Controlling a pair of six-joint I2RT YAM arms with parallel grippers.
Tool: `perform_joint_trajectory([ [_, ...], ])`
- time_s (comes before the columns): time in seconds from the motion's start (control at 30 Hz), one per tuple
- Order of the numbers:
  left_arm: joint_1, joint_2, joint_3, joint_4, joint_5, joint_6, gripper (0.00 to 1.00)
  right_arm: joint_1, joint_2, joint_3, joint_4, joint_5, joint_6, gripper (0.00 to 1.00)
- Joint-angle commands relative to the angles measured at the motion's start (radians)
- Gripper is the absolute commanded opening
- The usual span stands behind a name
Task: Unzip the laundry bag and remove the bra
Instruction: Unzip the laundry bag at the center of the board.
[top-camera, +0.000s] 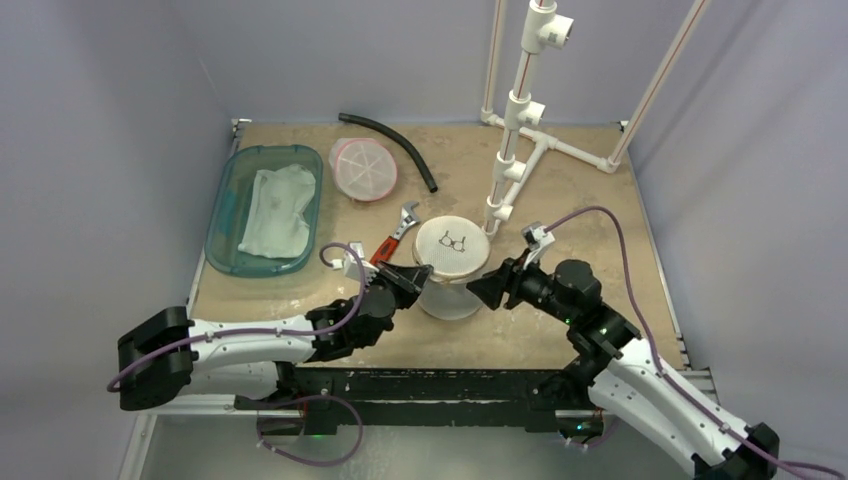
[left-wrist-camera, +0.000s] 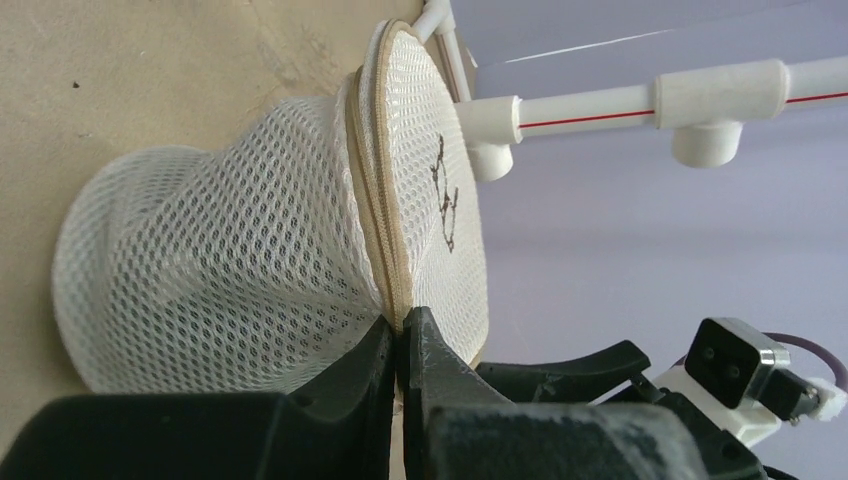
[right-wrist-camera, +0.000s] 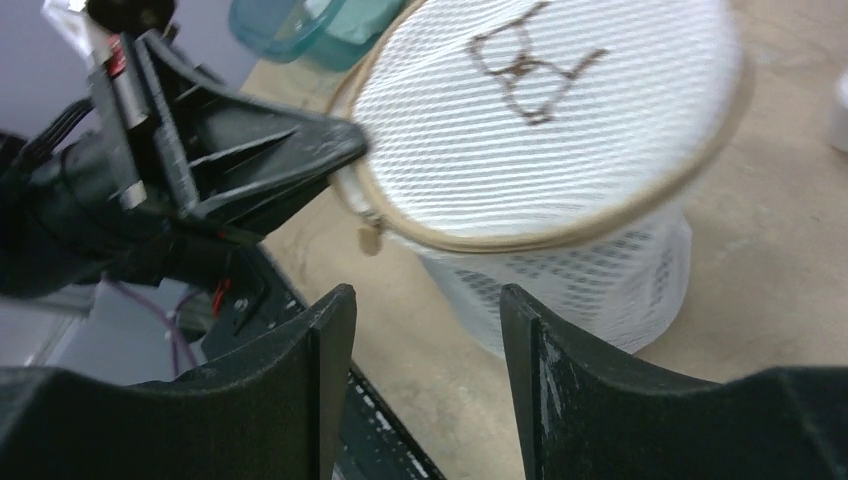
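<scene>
At the middle of the counter (top-camera: 600, 210) stands the laundry bag (top-camera: 450, 262), zipped shut; the bra cannot be seen through the mesh. The left gripper (left-wrist-camera: 402, 335) is clenched on the zipper (left-wrist-camera: 372, 200) seam at the rim. The right gripper (right-wrist-camera: 425, 300) hangs released just beside the bag, touching nothing. The zipper pull (right-wrist-camera: 370, 238) dangles free just below the left pinch. The tab is tiny, so the right gripper may catch mesh instead. A pinch this near the slider could also block its travel or tip the light bag.

White mesh laundry bag (left-wrist-camera: 230, 260), seemingly tan-trimmed
</scene>
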Motion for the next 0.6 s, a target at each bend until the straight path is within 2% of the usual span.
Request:
perform_joint_trajectory([
  [0.0, 0.004, -0.037, 0.070, -0.048, -0.054, 0.025, 0.00, 0.141, 0.059, 0.092, 0.051, 0.038, -0.068, 0.57],
  [0.13, 0.004, -0.026, 0.089, -0.073, -0.062, 0.011, 0.00, 0.360, 0.159, 0.117, 0.082, 0.260, -0.038, 0.55],
  [0.2, 0.004, -0.024, 0.091, -0.089, -0.064, -0.002, 0.00, 0.429, 0.208, 0.130, 0.090, 0.365, -0.013, 0.52],
  [0.33, 0.003, -0.032, 0.080, -0.091, -0.060, -0.013, 0.00, 0.443, 0.254, 0.122, 0.119, 0.485, 0.049, 0.48],
  [0.57, 0.005, -0.058, 0.071, -0.124, -0.066, -0.020, 0.00, 0.444, 0.291, 0.129, 0.148, 0.588, 0.063, 0.48],
])
